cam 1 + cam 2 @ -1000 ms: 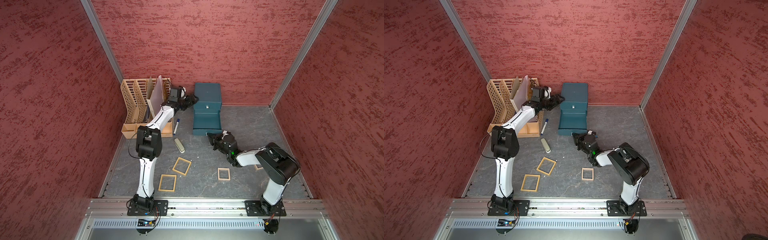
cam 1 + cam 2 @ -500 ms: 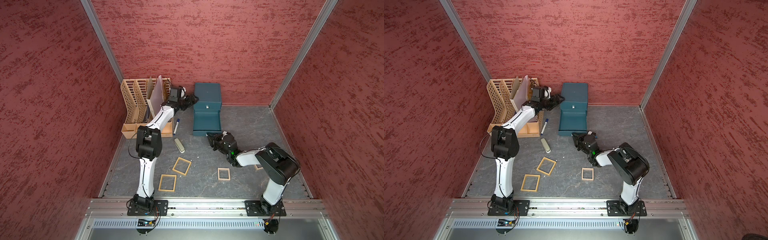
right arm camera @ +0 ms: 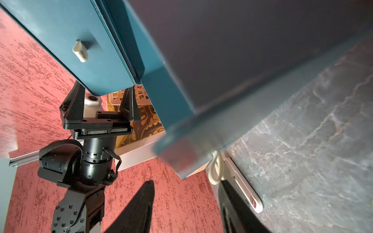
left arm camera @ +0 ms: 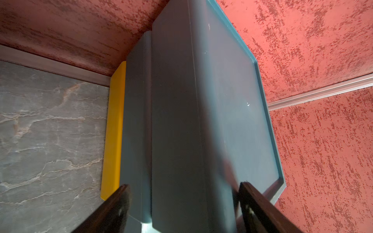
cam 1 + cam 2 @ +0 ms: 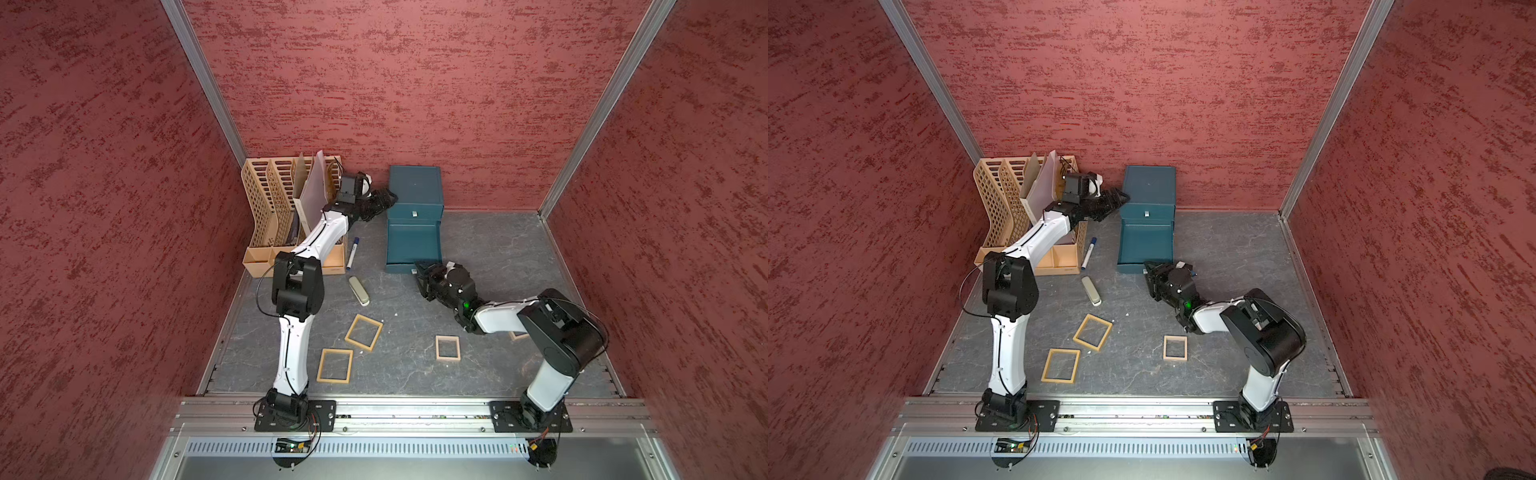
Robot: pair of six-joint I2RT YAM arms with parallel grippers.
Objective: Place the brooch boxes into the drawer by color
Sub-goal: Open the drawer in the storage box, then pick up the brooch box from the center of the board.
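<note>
Brooch boxes [image 5: 364,332] were in neither tool. The right tool [image 5: 419,276] stood released, jaws apart and empty, just beside the pull loop [image 3: 217,167] of the open drawer [image 5: 412,245]. The left tool [image 5: 390,198] was spread astride the cabinet [image 5: 415,187] at its 9 o'clock side. Four tan ones lay flat toward 6 o'clock of the drawer, and no black ones showed. They looked light, stiff and thin, probably best pinched across one rail. The grey stone bench [image 5: 498,249] seemed smooth, with room around each.
</note>
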